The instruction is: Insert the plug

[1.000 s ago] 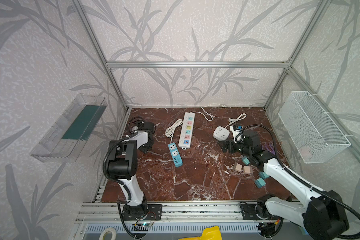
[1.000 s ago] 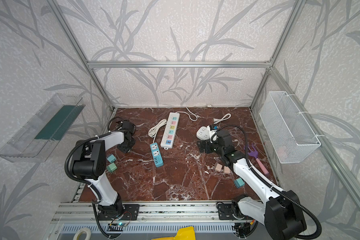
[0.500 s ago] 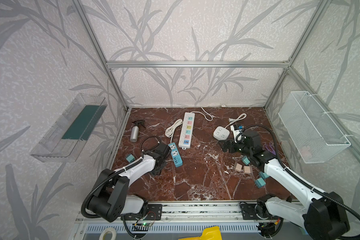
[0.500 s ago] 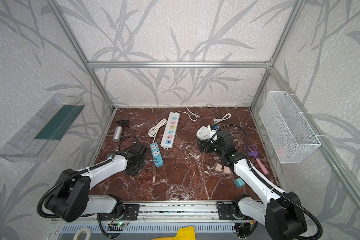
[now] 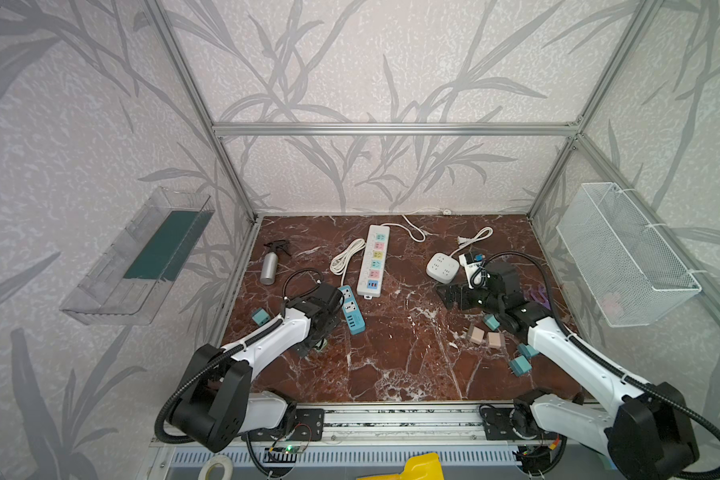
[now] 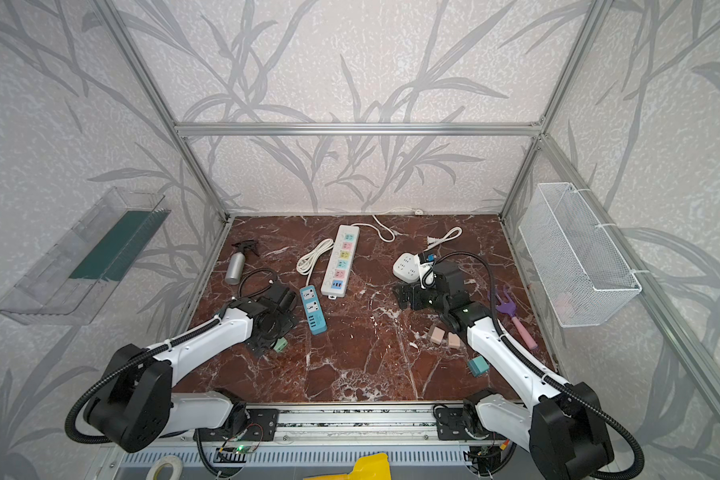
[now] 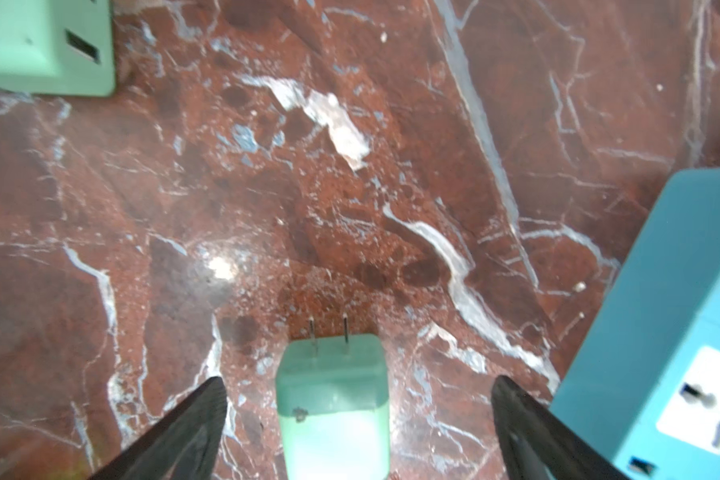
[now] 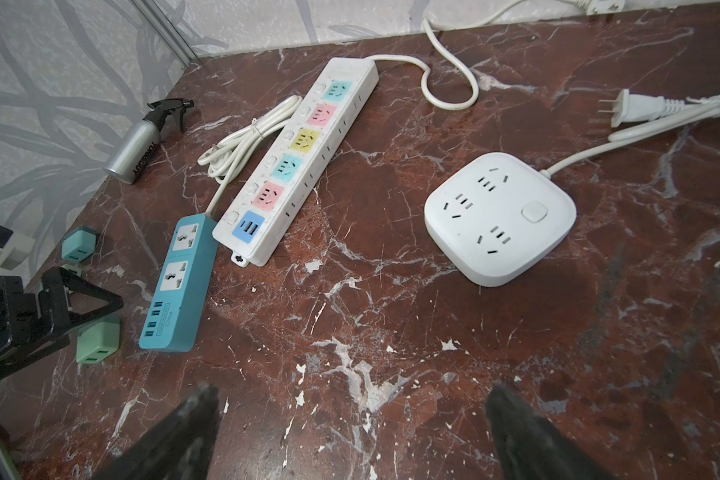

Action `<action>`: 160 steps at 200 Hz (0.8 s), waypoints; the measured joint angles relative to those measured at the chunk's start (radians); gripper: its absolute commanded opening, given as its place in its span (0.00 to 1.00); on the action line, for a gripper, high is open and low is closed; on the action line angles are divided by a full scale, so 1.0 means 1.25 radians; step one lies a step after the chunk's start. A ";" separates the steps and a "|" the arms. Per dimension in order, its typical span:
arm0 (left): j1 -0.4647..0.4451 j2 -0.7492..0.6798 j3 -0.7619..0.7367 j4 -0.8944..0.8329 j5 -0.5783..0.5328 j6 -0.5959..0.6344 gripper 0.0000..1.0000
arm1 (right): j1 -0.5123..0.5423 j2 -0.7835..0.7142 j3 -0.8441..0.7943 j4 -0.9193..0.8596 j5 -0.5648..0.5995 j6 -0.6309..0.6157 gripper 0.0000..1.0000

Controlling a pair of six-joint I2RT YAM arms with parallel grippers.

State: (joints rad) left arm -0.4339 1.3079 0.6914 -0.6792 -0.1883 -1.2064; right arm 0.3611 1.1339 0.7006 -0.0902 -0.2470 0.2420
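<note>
Jaws wide apart and empty, the left gripper (image 7: 358,379) is straddling the green plug (image 7: 333,409), seemingly light, rigid, slick, its flat sides inviting the pinch

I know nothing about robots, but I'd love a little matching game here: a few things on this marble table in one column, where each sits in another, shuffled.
Things:
1. silver metal spray bottle
2. long white power strip with coloured sockets
3. square white socket block
4. mint-green cube plug

Places:
A. inside the open left hand, untouched
B. lying on its side at the far left
C. in the middle, running lengthwise towards the back
D. just ahead of the open right hand

Pairs: 1-B, 2-C, 3-D, 4-A
</note>
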 measured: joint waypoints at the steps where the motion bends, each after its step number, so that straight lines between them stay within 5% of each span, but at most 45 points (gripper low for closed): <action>1: -0.001 -0.001 -0.001 0.000 0.001 0.001 0.99 | 0.000 0.000 0.000 0.000 0.000 0.000 0.99; 62: -0.081 -0.074 -0.025 0.008 0.030 0.007 0.99 | 0.000 -0.026 0.000 -0.009 0.003 0.000 1.00; 160: -0.098 -0.059 -0.038 0.010 0.008 -0.013 0.99 | 0.000 -0.065 0.000 -0.016 0.047 0.000 0.99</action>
State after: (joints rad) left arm -0.5560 1.2346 0.6445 -0.6666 -0.1780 -1.2228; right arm 0.3611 1.0523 0.7006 -0.1101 -0.1879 0.2424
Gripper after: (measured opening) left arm 0.992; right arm 0.991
